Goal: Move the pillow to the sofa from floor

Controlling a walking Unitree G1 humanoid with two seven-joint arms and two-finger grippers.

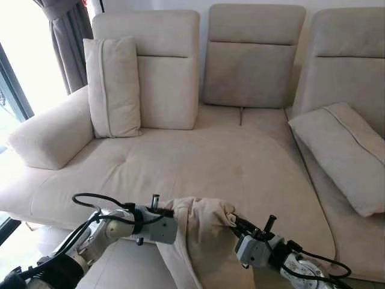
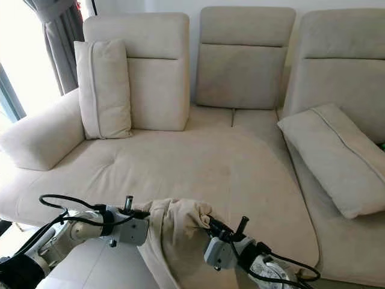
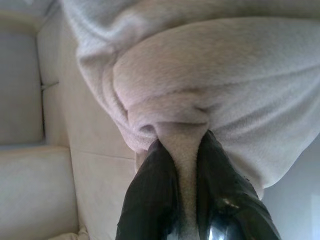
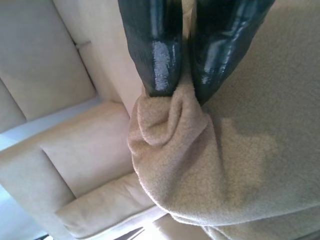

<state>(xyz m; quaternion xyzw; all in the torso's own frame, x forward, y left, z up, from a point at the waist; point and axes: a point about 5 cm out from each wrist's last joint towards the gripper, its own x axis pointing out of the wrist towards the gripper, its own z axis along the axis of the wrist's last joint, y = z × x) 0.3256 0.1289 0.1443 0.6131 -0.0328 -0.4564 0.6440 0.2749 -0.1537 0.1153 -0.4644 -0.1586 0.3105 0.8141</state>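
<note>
beige fabric covers the whole sofa (image 1: 198, 162), and its wide seat lies bare from the front edge back to the three upright back cushions, with open room in the middle. one cushion (image 1: 112, 86) stands upright against the back near the rounded armrest (image 1: 48, 135) at the robot's left; another cushion (image 1: 346, 153) lies tilted on the seat at the right. the pillow (image 1: 201, 241) hangs at the seat's front edge between both arms, soft, fuzzy and crumpled, its top corners bunched. the left gripper (image 3: 182, 165) has its jaws pinched shut on a fold of it, and the right gripper (image 4: 185, 87) is likewise clamped on a bunched corner.
</note>
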